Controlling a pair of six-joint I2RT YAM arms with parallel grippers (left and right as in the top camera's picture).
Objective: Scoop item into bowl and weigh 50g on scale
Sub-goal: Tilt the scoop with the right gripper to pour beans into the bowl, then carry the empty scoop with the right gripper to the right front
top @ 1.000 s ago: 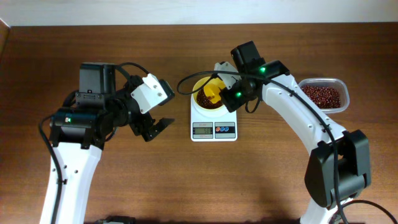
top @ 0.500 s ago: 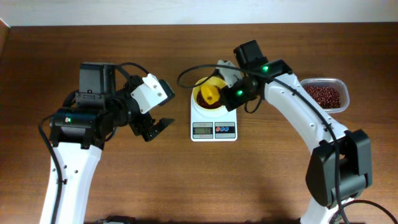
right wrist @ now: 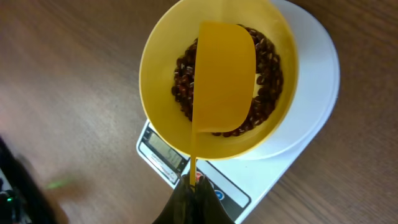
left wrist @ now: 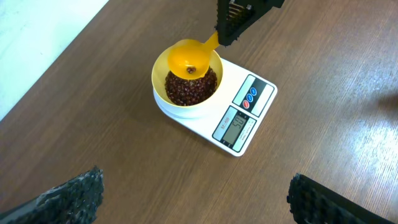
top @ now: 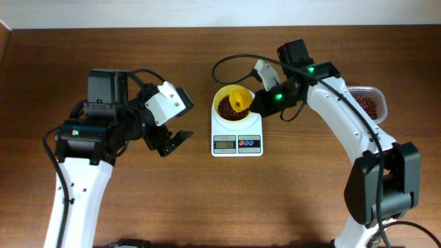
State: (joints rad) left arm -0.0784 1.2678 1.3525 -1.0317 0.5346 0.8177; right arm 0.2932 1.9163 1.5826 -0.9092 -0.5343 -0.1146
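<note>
The pale-yellow bowl [top: 216, 97] stands on the white scale [top: 238, 134] at the table's middle, with the item, dark red-brown beans [top: 227, 108], piled inside. My right gripper [top: 258, 101] is shut on the handle of a small yellow scoop [top: 240, 100], which hangs tilted over the bowl's right side. In the right wrist view the scoop [right wrist: 224, 74] covers the middle of the beans [right wrist: 267, 87], and my gripper [right wrist: 193, 190] pinches its thin handle. The left wrist view shows a single bean in the scoop [left wrist: 188, 57]. My left gripper [top: 171, 143] is open and holds nothing, left of the scale.
A clear tub [top: 370, 105] of more beans sits at the back right, partly hidden behind my right arm. The scale's display [left wrist: 237, 127] and round buttons [left wrist: 250, 98] face the table's front edge. A pale surface [left wrist: 37, 37] borders the table's far side.
My right gripper has barely moved and still holds the scoop over the bowl, but its arm now covers more of the tub. The left arm has not moved.
</note>
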